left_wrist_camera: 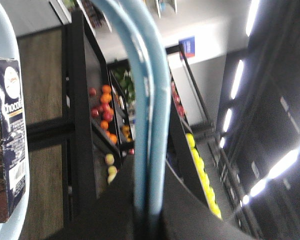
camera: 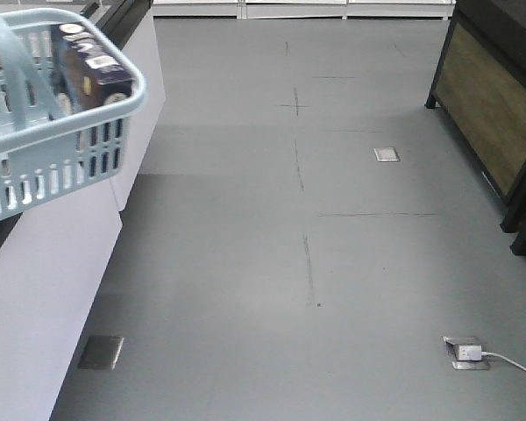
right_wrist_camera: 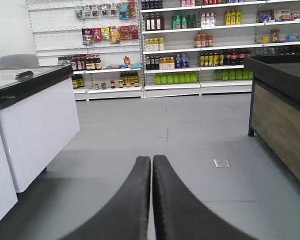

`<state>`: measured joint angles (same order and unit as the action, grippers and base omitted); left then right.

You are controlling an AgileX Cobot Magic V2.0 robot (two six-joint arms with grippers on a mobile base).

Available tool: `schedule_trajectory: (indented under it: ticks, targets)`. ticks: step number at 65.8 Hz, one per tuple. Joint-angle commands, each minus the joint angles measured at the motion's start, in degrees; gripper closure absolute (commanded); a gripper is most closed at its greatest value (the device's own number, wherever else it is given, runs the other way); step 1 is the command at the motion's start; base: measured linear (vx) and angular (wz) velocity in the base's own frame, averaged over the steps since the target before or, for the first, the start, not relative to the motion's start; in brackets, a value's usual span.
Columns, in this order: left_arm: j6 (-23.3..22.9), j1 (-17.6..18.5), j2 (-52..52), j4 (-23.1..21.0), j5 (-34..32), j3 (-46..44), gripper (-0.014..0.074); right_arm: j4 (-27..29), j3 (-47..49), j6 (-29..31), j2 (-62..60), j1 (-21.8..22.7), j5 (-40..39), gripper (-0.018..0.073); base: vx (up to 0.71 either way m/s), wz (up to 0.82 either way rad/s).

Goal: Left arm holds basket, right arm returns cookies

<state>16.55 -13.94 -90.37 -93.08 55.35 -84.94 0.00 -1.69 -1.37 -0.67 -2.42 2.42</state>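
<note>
Grey shop floor (camera: 333,263), open aisle; white counter (camera: 44,289) on the left, dark wood-panelled stand (camera: 491,114) on the right.

We note the cookies (camera: 88,66) lying inside the basket (camera: 61,167), at its far end, with the box leaning against the slotted wall. The basket hangs off the floor at the upper left of the front view, tilted, near the counter.

We read that as a carry posture. The handle (left_wrist_camera: 147,125) runs straight down into the left gripper (left_wrist_camera: 149,215), which looks clenched round it, so the load hangs from the wrist.

The right gripper (right_wrist_camera: 151,185) is pressed together with nothing between its fingers. It is held low, pointing down the aisle toward the stocked shelves (right_wrist_camera: 190,50), with no basket in its view.

Our judgement: the box is not yet picked. The right arm must open and reach into the basket before anything goes to a shelf.
</note>
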Motion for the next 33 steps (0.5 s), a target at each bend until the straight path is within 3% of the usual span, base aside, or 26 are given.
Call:
schedule_trajectory:
  ticks: [1, 9, 17, 25, 33]
  targets:
    - [2.3, 6.8, 3.0, -3.2, 0.2, -2.2, 0.0604, 0.0, 0.0, 0.1, -0.6, 0.0, -4.1, 0.0568, 0.0, 0.0]
    - [1.8, 15.7, 3.0, 2.2, -0.7, -2.0, 0.0604, 0.0, 0.0, 0.1, -0.6, 0.0, -4.1, 0.0568, 0.0, 0.0]
    - [1.7, 23.5, 3.0, 6.6, -5.7, 0.6, 0.0604, 0.0, 0.0, 0.1, -0.6, 0.0, -4.1, 0.0568, 0.0, 0.0]
    - [2.5, 30.2, 3.0, 4.9, -9.7, 6.9, 0.0604, 0.0, 0.0, 0.1, -0.6, 0.0, -4.1, 0.0568, 0.0, 0.0]
    - [7.9, 34.6, 2.8, -0.6, -11.0, 15.2, 0.0604, 0.0, 0.0, 0.1, -0.6, 0.0, -4.1, 0.0568, 0.0, 0.0]
